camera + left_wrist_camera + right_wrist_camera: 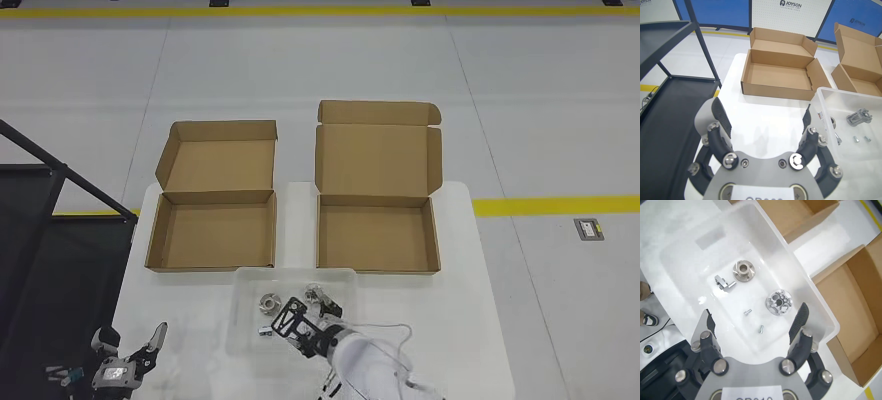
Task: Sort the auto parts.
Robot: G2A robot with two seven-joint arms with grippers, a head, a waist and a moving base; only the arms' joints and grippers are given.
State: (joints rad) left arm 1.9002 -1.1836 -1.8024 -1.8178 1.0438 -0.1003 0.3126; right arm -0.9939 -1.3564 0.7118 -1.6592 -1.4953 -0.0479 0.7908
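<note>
A clear plastic bin (800, 262) at the table's front holds the metal parts. In it lie a round flange (743, 272), a small bracket with a pin (723, 284), a toothed round hub (779, 304) and two small bolts (747, 313) (760, 329). My right gripper (756, 311) hangs open just above the bin's near end, nothing between its fingers. In the top view the right gripper (285, 318) is over the bin (295, 270). My left gripper (762, 108) is open and empty over the table's front left corner, left of the bin (848, 91).
Two open, empty cardboard boxes stand behind the bin: the left box (212, 230) and the right box (378, 235). A black shelf cart (50, 250) stands against the table's left side, close to the left gripper (130, 340).
</note>
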